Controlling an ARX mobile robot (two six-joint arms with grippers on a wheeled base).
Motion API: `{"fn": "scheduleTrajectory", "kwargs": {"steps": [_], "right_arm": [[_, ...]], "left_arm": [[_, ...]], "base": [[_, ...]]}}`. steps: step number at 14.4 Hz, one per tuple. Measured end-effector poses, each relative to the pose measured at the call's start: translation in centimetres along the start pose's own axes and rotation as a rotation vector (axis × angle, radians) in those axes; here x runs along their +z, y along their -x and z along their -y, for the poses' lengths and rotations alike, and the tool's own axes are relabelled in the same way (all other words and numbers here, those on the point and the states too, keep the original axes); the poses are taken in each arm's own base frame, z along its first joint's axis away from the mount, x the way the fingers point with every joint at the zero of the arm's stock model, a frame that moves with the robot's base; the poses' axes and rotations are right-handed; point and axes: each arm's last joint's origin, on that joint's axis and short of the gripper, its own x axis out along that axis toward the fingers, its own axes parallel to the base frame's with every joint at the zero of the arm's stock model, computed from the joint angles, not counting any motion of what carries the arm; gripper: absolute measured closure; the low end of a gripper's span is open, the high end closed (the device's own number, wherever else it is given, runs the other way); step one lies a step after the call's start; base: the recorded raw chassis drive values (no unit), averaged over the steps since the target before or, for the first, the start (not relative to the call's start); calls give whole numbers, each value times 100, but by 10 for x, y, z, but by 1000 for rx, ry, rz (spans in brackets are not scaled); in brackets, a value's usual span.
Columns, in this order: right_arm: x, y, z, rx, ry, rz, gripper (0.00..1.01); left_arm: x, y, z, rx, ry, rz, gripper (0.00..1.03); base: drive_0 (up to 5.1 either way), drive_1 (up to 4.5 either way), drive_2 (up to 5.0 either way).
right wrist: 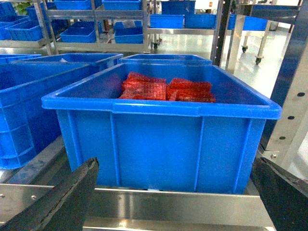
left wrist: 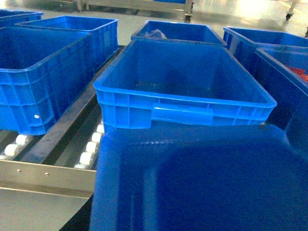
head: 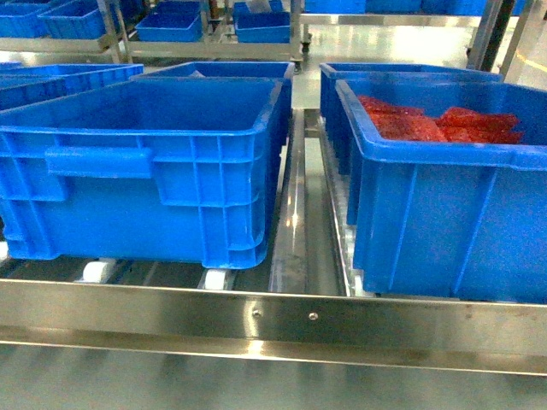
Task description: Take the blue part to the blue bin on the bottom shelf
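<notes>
Two crates front the bottom shelf [head: 256,320]: your target blue bin [head: 145,162] left, packet crate [head: 453,196] right. Rollers let them slide forward. Right gripper [right wrist: 168,202] is spread wide, empty. Left gripper holds the blue part.

Large blurred blue plastic mass [left wrist: 197,180] fills near left-wrist view. Right gripper's dark fingers [right wrist: 62,199] cut off by bottom edge; blue part in left gripper.

Bright, even overhead lighting; white glare on the floor [head: 402,43] and the steel front rail [head: 256,320]. Crates and shelf in sharp focus. Large blurred blue mass [left wrist: 202,183] filling the left wrist foreground; dark blurred end effector fingers [right wrist: 62,197].
</notes>
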Motion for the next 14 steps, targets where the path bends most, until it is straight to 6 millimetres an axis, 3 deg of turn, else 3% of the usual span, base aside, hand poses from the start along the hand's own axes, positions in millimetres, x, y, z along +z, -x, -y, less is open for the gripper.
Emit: {"fn": "scheduleTrajectory", "kwargs": {"steps": [10, 14], "right_arm": [[0, 0, 0, 1, 0, -1, 3], [0, 0, 0, 0, 0, -2, 3]], "left_arm": [[0, -1, 0, -1, -1, -3, 60], [-1, -1, 0, -1, -2, -7, 60]], "base": [[2, 403, -400], [0, 0, 0]]}}
